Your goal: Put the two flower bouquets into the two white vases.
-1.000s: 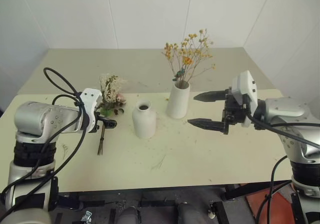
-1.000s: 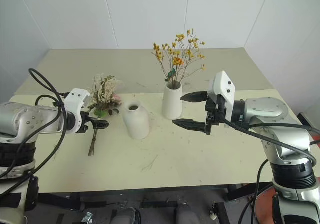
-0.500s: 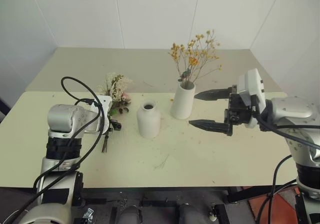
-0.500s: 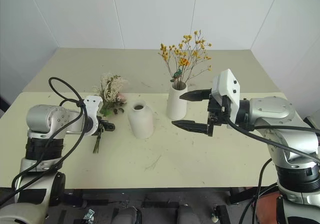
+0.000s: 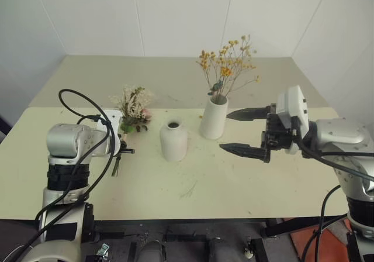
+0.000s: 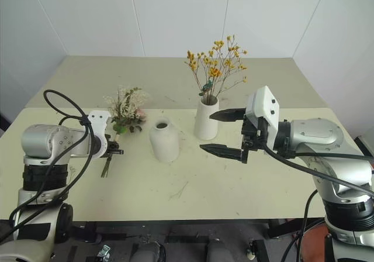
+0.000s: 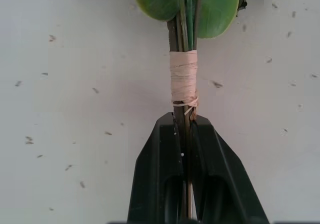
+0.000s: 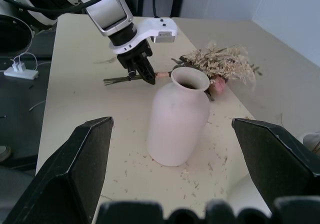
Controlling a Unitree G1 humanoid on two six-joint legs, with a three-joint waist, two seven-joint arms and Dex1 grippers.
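The cream-white bouquet (image 5: 133,106) with a pink rose lies on the table at the left. My left gripper (image 5: 124,151) is shut on its taped stems (image 7: 183,79), just below the tape wrap. In the middle stands the shorter white vase (image 5: 174,140), empty. To its right, the taller white vase (image 5: 214,117) holds the yellow-orange bouquet (image 5: 229,63). My right gripper (image 5: 225,131) hovers open to the right of both vases, its fingers pointing at the shorter vase (image 8: 179,118).
Dried plant crumbs are scattered over the cream table (image 5: 193,189). The table's front edge (image 5: 193,217) runs close below both arms. White walls close off the back and sides. A black cable (image 5: 76,98) loops over my left arm.
My left gripper has closed on the bouquet's stems. The camera shifted early on. The right gripper has stayed open in about the same place.
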